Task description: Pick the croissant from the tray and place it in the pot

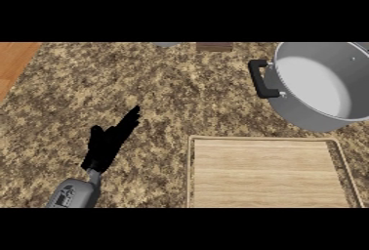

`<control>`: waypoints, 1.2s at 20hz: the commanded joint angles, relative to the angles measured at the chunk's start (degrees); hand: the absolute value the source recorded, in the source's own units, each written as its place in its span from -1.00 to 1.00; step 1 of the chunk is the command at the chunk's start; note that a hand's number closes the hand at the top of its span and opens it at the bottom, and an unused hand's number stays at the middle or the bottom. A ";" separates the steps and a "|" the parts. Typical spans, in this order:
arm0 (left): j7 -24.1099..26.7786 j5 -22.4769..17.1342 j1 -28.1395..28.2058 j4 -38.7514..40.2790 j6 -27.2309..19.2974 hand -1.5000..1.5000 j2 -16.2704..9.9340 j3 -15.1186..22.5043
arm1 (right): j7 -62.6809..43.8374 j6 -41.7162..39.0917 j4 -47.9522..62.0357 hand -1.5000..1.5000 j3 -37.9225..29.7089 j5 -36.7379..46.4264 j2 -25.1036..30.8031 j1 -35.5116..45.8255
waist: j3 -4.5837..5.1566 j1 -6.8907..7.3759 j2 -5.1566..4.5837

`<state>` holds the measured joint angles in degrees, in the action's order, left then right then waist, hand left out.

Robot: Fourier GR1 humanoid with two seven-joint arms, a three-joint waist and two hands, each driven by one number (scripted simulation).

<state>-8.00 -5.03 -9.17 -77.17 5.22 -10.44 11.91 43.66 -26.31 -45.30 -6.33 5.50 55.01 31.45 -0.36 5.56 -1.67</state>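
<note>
The left hand (108, 141) is flat black, with slim fingers and a thumb. It joins a grey forearm (73, 194) through a narrow neck. The forearm carries small dark markings.

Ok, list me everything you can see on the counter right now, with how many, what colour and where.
pot: one, silver-grey metal with a black side handle, upper right, partly cut off by the view's edge; nothing shows inside it.
tray: one, light wood with a raised rim, lower right; its surface shows nothing on it.
croissant: none in view.
counter: one, speckled brown and beige stone, filling most of the view.
wooden surface: one, orange-brown, upper left corner.
small objects: two at the top edge, one grey and one dark brown, cut off so I can't tell what they are.
left hand: one, black, on a grey forearm, lower left, fingers straight, holding nothing.
right hand: not in view.
</note>
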 commanded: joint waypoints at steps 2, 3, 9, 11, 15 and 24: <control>1.02 -0.17 -0.21 1.43 1.22 0.00 -0.41 -0.44 | 7.22 -3.51 4.59 1.00 6.25 6.24 -0.78 7.93 | 0.15 -0.12 0.08; 1.07 0.12 0.11 0.78 0.52 0.00 -0.01 -0.33 | 7.03 -2.91 5.96 1.00 7.08 7.51 -0.37 9.77 | 0.16 -0.02 0.13; 2.23 0.67 1.02 1.89 0.21 0.00 -0.19 -1.07 | 5.82 4.25 10.62 1.00 14.27 15.28 -8.23 18.26 | 0.24 -0.91 0.38; 2.61 0.31 2.60 1.48 0.71 0.00 -0.60 -1.40 | 7.70 5.29 12.10 1.00 16.40 18.00 -9.27 19.24 | 0.28 -1.95 0.66; -0.49 -0.50 0.05 0.55 0.73 0.00 -0.53 -2.29 | 2.97 18.04 14.54 1.00 20.35 26.00 -14.09 23.20 | 0.28 -1.88 0.53; 0.53 0.32 0.65 0.86 0.94 0.00 -0.80 -2.43 | -9.03 18.67 22.67 1.00 32.18 41.76 -20.54 27.20 | 0.41 -2.22 0.71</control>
<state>-7.38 -4.50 -7.58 -76.48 5.71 -10.90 10.05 40.10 -4.62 -26.73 20.93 41.39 36.92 56.53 -0.01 3.33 -0.93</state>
